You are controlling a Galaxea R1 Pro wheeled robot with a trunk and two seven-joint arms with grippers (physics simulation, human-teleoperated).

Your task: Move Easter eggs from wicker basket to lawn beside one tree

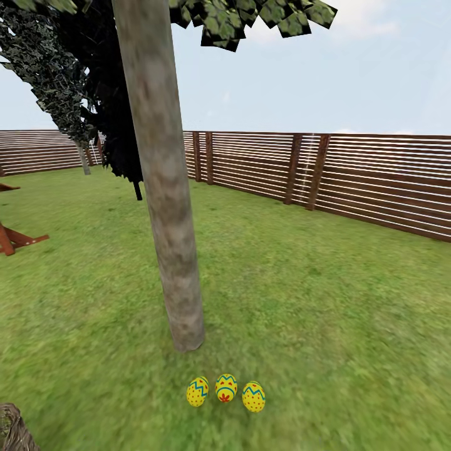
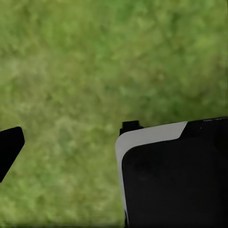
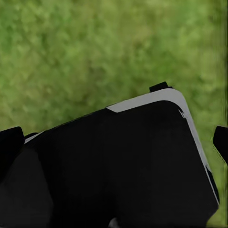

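Apparently complete: three yellow zigzag-painted Easter eggs on mottled green lawn, just beside thick grey-beige tree trunk. Tan wicker basket: contents hidden. Fingers' spread on either arm: cannot tell.

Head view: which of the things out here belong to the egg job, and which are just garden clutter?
Job:
three Easter eggs, in a row on the lawn near the foot of the tree
wicker basket, only its edge in the corner

Just there:
wooden fence
dark tree
playset timbers
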